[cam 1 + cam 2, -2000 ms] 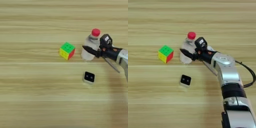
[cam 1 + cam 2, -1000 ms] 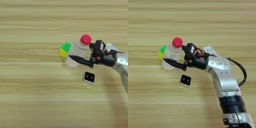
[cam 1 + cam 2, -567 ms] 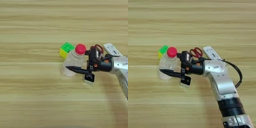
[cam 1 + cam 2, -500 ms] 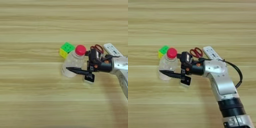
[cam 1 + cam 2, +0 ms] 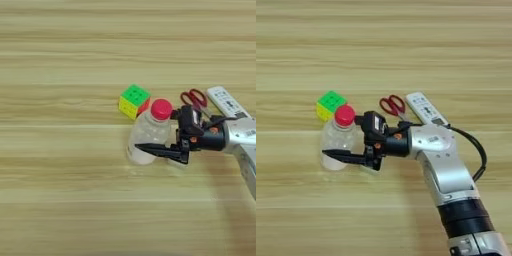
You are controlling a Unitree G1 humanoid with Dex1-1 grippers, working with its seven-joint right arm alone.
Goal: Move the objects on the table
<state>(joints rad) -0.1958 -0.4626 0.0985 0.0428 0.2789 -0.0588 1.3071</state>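
Bottle (image 5: pixel 148 135) is upright at the table (image 5: pixel 60 60), red cap up, w/ the right gripper (image 5: pixel 348 150) reaching in from its right side. One black finger (image 5: pixel 343 157) lies across the bottle's lower front; the other isn't visible, presumably behind the body. Looks like a side pinch low on the body, which would keep a light bottle from tipping, but can't tell if it's clamped on or let go.

All else placed rel. to the bottle: cube (image 5: pixel 134 100) just behind-left of it, near but apart, so the bottle's base has room beside it. Scissors (image 5: pixel 194 99) behind-right, well apart; remote (image 5: pixel 225 101) further right beyond the scissors, angled. Small box (image 5: pixel 372 165) is mostly hidden under the gripper, just right of the bottle's base; only a pale edge shows.

Forearm comes in low from bottom right, passing in front of scissors and remote w/o touching them, as far as I can judge.
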